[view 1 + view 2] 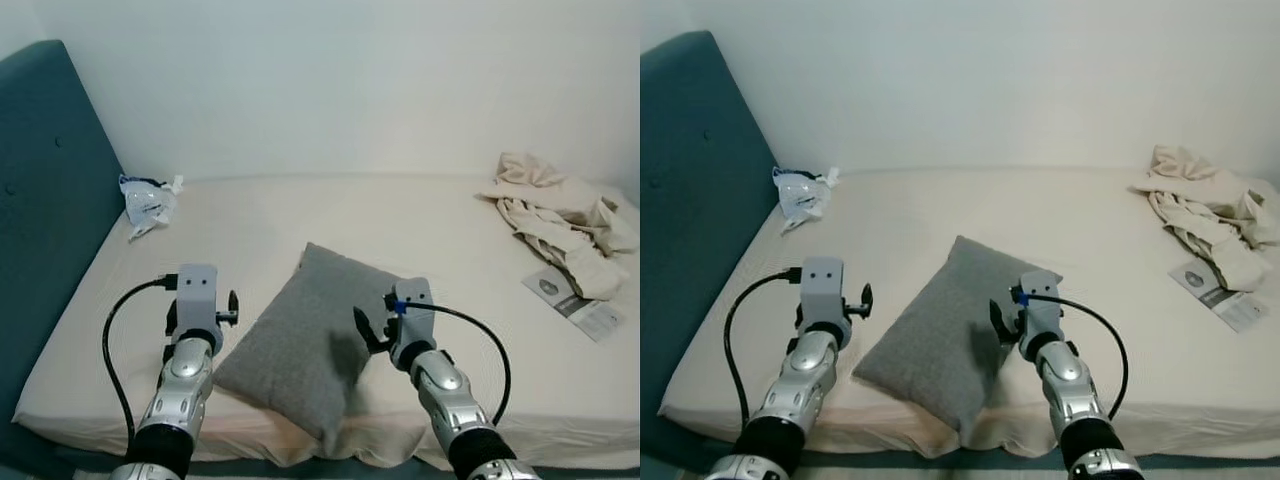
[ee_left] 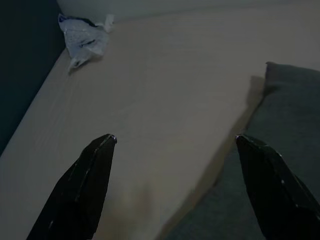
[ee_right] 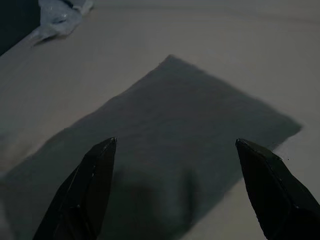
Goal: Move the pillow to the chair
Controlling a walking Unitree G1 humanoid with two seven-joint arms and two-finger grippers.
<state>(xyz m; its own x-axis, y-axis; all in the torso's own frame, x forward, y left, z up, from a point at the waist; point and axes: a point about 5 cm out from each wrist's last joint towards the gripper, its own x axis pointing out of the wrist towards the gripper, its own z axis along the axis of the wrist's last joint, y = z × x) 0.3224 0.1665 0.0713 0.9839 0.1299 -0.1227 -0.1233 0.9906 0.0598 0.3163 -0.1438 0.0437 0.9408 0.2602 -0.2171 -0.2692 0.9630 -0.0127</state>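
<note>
From the left eye view, you look down at a bed (image 1: 420, 215) with a cream sheet and a teal headboard (image 1: 40, 190) on your left. A grey pillow (image 1: 300, 340) lies flat near the front edge of the bed, between your two arms. Your left claw (image 1: 200, 300) hovers just beside the pillow's left edge; your right claw (image 1: 375, 325) hangs over its right half. A crumpled plastic bag (image 1: 148, 203) sits by the headboard, and a heap of beige cloth (image 1: 565, 220) with a leaflet (image 1: 575, 300) beside it lies far to the right.

The right eye view repeats the same layout, with no chair to be made out.

In the left wrist view, your left claw (image 2: 175, 187) is spread wide and holds nothing, with bare sheet between its fingers and the pillow's edge beside one finger.

In the right wrist view, your right claw (image 3: 175, 187) is also spread wide and empty, directly above the pillow's grey cover.

The pillow looks soft, light and floppy, so it will likely sag. You would do best to pinch a corner or opposite edges, gathering fabric firmly.
</note>
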